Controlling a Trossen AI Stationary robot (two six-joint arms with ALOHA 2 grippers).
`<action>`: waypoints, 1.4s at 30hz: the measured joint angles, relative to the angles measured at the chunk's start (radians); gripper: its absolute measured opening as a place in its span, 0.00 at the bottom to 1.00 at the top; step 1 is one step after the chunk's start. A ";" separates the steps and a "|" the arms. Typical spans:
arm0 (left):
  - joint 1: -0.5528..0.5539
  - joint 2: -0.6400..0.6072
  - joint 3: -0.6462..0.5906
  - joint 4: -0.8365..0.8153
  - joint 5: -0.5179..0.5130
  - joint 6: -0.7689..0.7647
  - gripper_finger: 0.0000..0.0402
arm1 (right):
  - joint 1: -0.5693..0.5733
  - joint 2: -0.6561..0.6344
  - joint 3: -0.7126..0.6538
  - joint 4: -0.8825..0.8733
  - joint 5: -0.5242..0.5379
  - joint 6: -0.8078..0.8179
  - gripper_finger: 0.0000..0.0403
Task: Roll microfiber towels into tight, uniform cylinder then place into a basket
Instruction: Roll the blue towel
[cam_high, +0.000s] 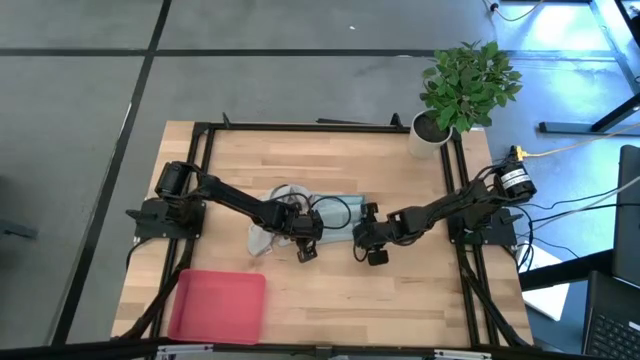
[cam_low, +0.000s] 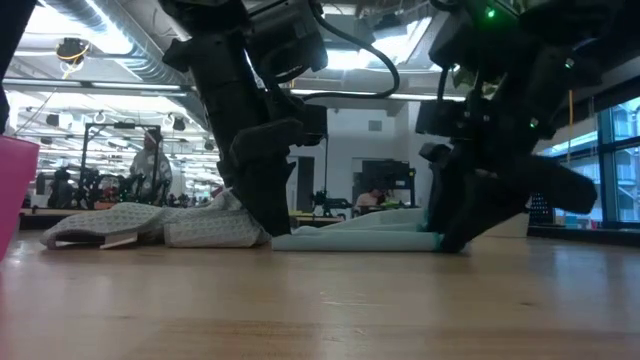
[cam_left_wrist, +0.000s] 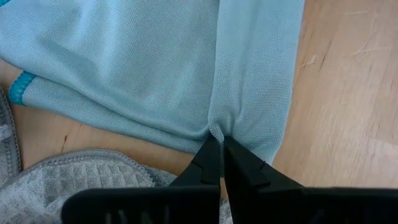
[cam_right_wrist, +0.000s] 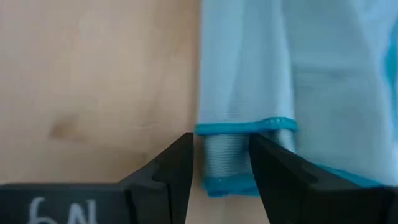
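Pale blue-teal towel: a soft, thin microfiber cloth (cam_high: 335, 207) with a brighter teal stitched hem, lying partly folded at the middle of the light wooden table (cam_high: 330, 300), between the two grippers.
Light grey towel: a waffle-textured microfiber cloth (cam_low: 140, 224), crumpled in a loose heap just beside the teal one, on the left arm's side and touching it.
Basket: a shallow pink-red plastic tray (cam_high: 218, 304) at the table's near-left corner, well apart from both towels, with nothing visible in it.
Handling: both cloths look light, limp and easily wrinkled; they should drape and shift rather than hold shape, so a roll will probably loosen unless kept under tension.
Where to grip: the folded long edge, near its two ends, looks the best hold; a pinch through all layers at the hem should keep the fold together.
Left gripper: (cam_left_wrist: 216, 155) low at the table, fingers pressed together, pinching a gathered pleat on the teal towel's edge.
Right gripper: (cam_right_wrist: 221, 163) also down at the table, fingers spread on either side of the rolled or doubled hem end; whether the pads actually touch it is hard to say.
Arm pose: both arms reach inward from the table's sides, wrists angled down, facing each other across the teal towel.
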 joint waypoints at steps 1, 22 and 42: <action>0.000 0.000 0.000 0.000 0.000 0.000 0.00 | 0.000 0.000 -0.005 0.000 0.015 0.003 0.39; -0.004 0.001 0.000 0.004 -0.025 0.013 0.01 | -0.002 -0.002 -0.063 0.103 -0.010 0.038 0.04; 0.003 -0.029 -0.004 -0.006 -0.087 0.190 0.25 | -0.002 -0.001 -0.063 0.105 -0.035 0.053 0.02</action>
